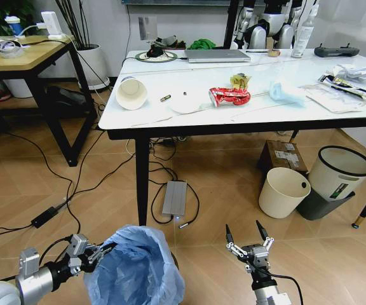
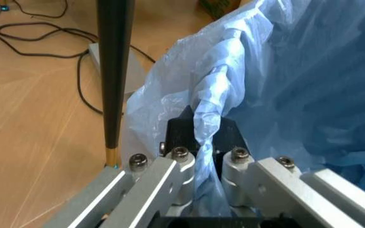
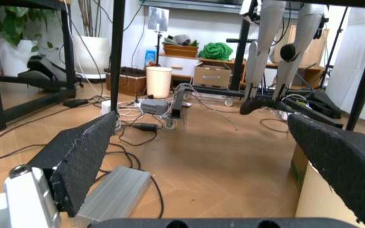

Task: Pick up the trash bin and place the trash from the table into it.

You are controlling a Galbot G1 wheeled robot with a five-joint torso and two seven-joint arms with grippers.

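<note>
- L gripper (image 1: 100,253) at 7 o'clock, jaws clamped on bin (image 1: 135,267) liner only; thin bag could slip/tear, bin drops.
- Trash (image 1: 229,96) on table (image 1: 189,117), 12 o'clock; far reach, may miss bin.
- R gripper (image 1: 250,239) at 5 o'clock, jaws apart, idle.

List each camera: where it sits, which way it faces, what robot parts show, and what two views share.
Head view: on the head, facing forward and down at the table and floor; left gripper jaws shut on the trash bin, right gripper open.
Left wrist view: on the left wrist, facing the bin's blue bag, pinched between its fingers.
Right wrist view: low on the right wrist, facing across the floor under the table; open fingers.
Shared: the silver box on the floor, also in the right wrist view.
</note>
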